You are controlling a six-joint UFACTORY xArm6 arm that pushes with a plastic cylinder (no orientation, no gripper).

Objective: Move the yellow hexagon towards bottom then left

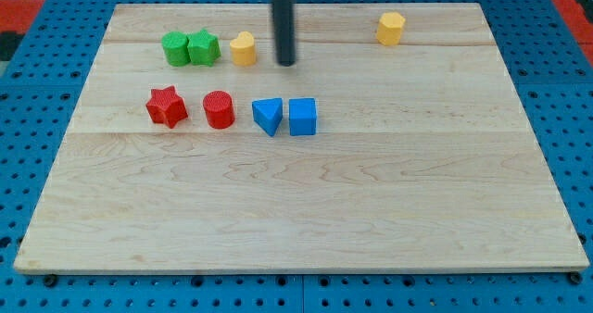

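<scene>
Yellow hexagon (391, 28) sits at the far right of our wooden board (296, 202), well apart from my tip (285, 63); we carry no gripper, only this rod.

Bright even light, soft shadows, sharp

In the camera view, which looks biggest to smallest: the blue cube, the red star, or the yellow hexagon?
1. Red star and blue cube: the star looks bigger.
2. Yellow hexagon: smallest, though it sits farther toward the view's top, so distance may shrink it.
</scene>
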